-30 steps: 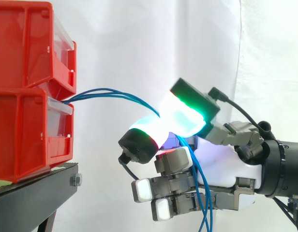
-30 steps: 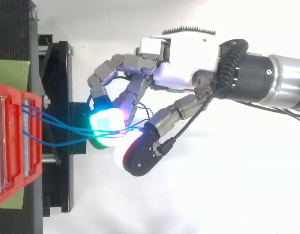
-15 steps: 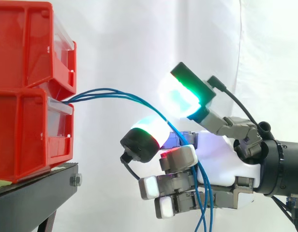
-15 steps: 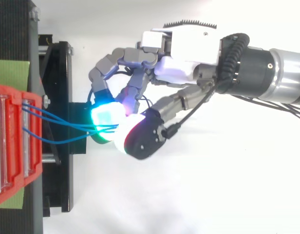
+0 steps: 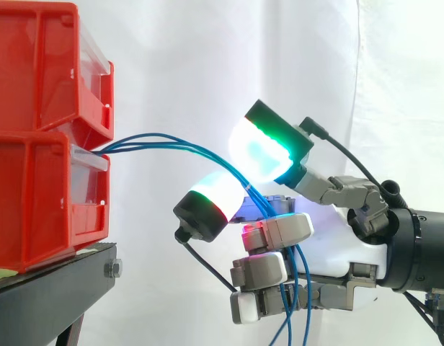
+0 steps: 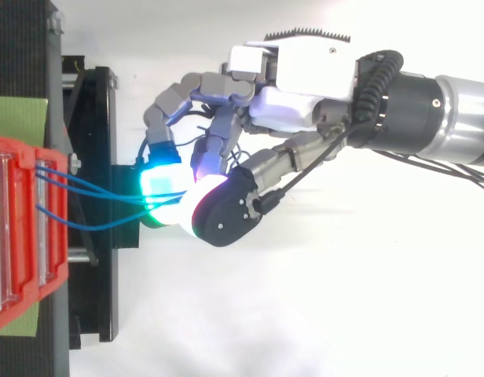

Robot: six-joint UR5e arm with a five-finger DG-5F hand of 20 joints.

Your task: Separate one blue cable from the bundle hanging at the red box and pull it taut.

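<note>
Blue cables [image 5: 171, 140] are running right from the red bins [image 5: 34, 194], passing through the gap between two parted fingertips [image 5: 262, 148]. The hand [image 5: 337, 245] is reaching leftward, not pinching them.

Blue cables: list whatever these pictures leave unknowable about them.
- Where the blue cables are fastened: side view, the front of the lower red bin hides those ends.
- Their free ends: side view, cut off by the bottom edge.
- Whether one cable is already apart from the rest: top view, the hand covers them where they converge; side view, they overlap there.
</note>
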